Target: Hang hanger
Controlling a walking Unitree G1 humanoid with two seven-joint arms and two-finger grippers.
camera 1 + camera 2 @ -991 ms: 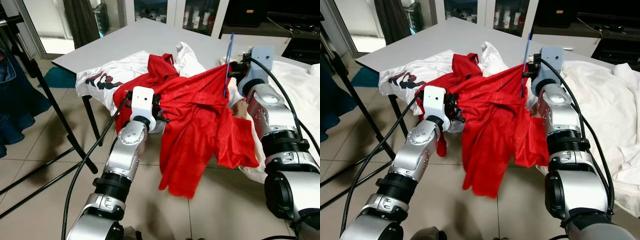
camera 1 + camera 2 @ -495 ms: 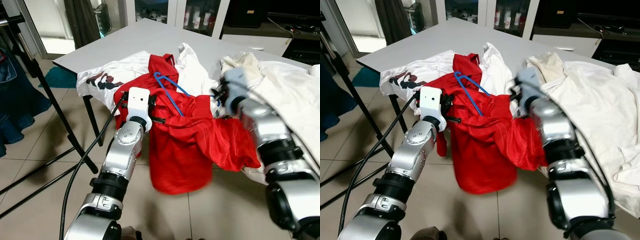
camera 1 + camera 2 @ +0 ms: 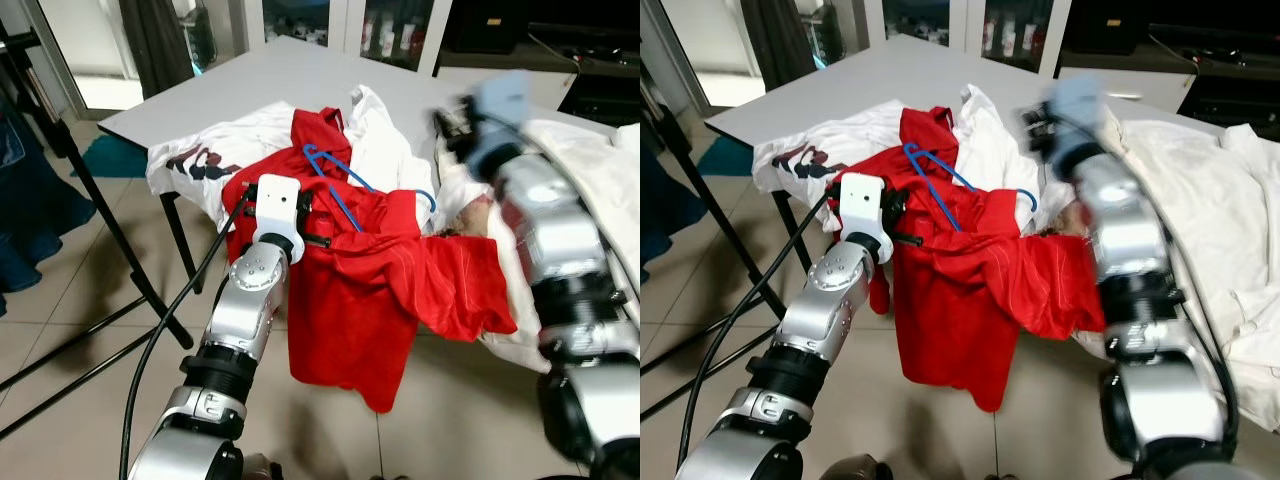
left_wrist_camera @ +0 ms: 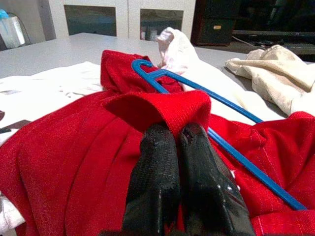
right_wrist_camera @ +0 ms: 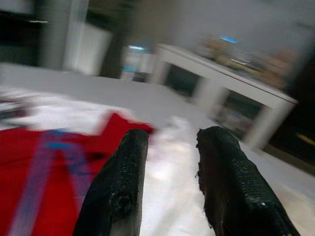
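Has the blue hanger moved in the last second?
Yes. The blue hanger stood upright at the right end effector over the white laundry; it now lies flat on the red shirt, nearer the left end effector.

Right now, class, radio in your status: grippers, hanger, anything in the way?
Left gripper shut on red shirt. Right gripper open, empty, above table. Blue hanger lies on shirt. White clothes piled alongside.

Silver arms (image 3: 248, 300), black cables, black-fingered tools (image 4: 170, 147).

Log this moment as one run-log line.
left gripper: shut on red shirt | right gripper: open, above white clothes | blue hanger: lying on red shirt, unhung
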